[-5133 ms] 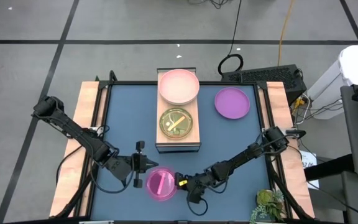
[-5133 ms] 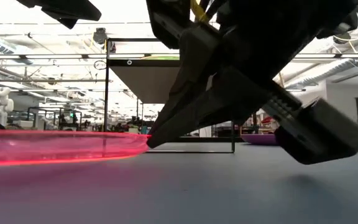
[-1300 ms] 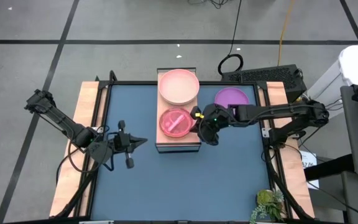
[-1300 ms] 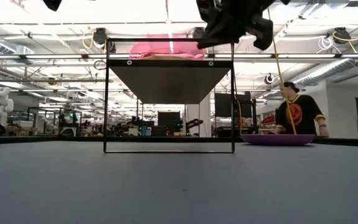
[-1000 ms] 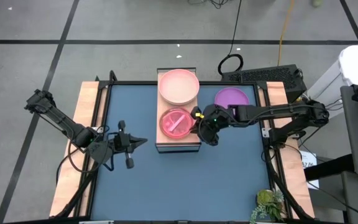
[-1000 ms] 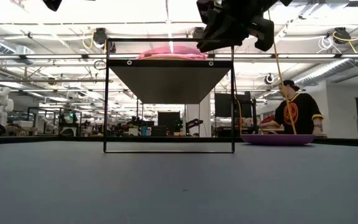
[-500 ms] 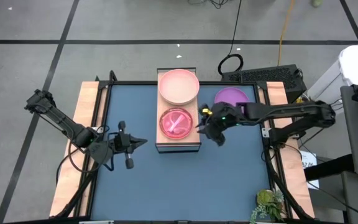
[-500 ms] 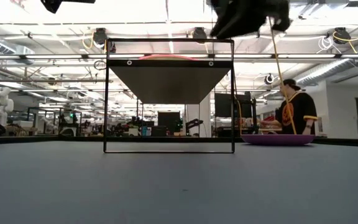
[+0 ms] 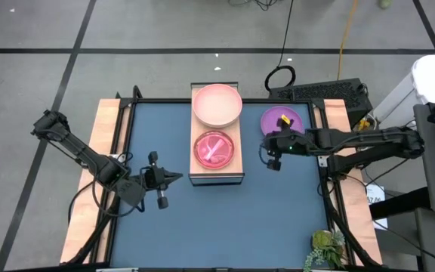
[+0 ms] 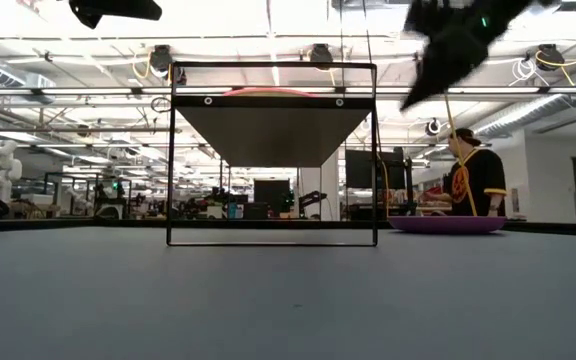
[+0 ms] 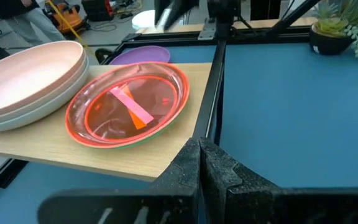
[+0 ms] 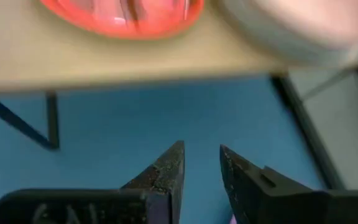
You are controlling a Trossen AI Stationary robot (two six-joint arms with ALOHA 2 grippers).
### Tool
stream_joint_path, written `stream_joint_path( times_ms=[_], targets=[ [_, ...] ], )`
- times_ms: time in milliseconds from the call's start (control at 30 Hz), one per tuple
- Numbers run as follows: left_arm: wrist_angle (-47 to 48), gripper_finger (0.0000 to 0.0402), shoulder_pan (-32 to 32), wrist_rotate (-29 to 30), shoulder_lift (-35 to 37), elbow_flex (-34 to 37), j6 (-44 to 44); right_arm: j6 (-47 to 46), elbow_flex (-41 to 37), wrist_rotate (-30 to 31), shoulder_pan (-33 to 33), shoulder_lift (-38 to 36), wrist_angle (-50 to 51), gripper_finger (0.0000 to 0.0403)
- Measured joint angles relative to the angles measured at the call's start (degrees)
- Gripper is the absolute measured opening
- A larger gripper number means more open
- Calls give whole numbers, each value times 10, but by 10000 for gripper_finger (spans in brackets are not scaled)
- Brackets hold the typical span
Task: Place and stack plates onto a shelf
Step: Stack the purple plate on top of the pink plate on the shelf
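The shelf [image 9: 217, 172] stands mid-table. On its far end a salmon pink plate [image 9: 217, 104] rests in a paler plate [image 11: 23, 112]. On its near end a translucent magenta plate [image 9: 216, 149] lies nested on smaller plates, with a green rim [image 11: 143, 135] showing under it. A purple plate [image 9: 281, 121] lies flat on the table right of the shelf. My right gripper [image 9: 273, 157] hovers open between the shelf and the purple plate, holding nothing. My left gripper [image 9: 174, 177] is shut, in the air left of the shelf's near end.
Wooden side boards [image 9: 104, 151] run along the table's left and right edges. A small potted plant [image 9: 325, 248] stands at the near right corner. The low view shows a person [image 10: 473, 180] in the room beyond the table. Bare blue table lies near the shelf's front.
My right gripper has let go of the magenta plate at the shelf's right edge. It has pulled away toward the table's right edge and rolled about its own axis. The plate, tipped up a second ago, now lies flat on the stack.
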State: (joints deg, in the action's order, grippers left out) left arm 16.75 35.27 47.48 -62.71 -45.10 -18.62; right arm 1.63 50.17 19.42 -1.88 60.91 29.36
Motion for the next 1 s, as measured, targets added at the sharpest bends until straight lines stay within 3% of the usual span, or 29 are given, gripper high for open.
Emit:
stream_joint_path(
  times_ms=[233,467,767,1000],
  targets=[
    [-8,3,-6,0,0,0,5,-73,-98,0,-39,1,-12,117],
    [-7,3,-23,1,0,0,5,-194,-143,2,-112,1,-22,155],
    [-8,3,-38,1,0,0,18,-186,-174,-2,-158,33,-46,186],
    [-8,3,-48,1,0,0,20,-138,-174,-2,-161,85,-87,174]
  ],
)
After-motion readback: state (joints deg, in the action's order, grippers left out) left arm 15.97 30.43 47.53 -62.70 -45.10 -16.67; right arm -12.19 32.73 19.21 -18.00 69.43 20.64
